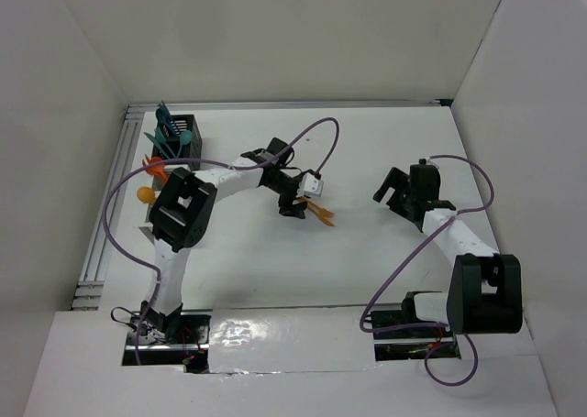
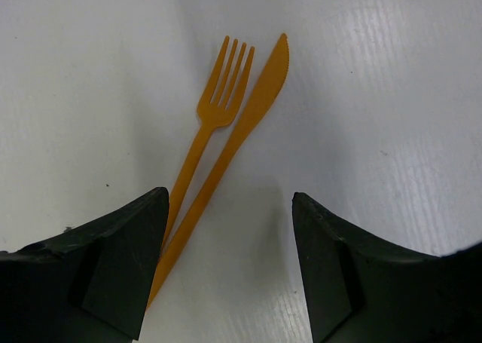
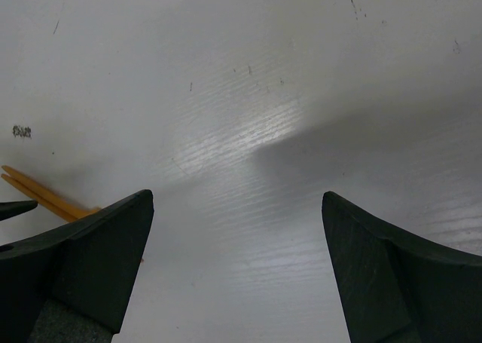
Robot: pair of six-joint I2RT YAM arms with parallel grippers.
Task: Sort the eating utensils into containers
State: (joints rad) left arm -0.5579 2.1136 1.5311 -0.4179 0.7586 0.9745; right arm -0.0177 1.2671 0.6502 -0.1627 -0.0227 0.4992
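The left arm (image 1: 229,177) and right arm (image 1: 461,239) are built alike: slim white links joined by boxy black joint housings (image 1: 183,211); 1 thin purple cable (image 1: 112,217) runs in loose loops along each arm from its base (image 1: 154,323); each base is dark, with small wires showing; the left gripper (image 1: 293,204) and right gripper (image 1: 396,197) are black; each has 2 fingers (image 2: 113,267), matte black wedges with flat inner faces and slightly scuffed edges.

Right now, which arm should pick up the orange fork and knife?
Left. The left fingers, open, hover right at the fork and knife. The right fingers, also open, sit over bare table, the pair off to their side.
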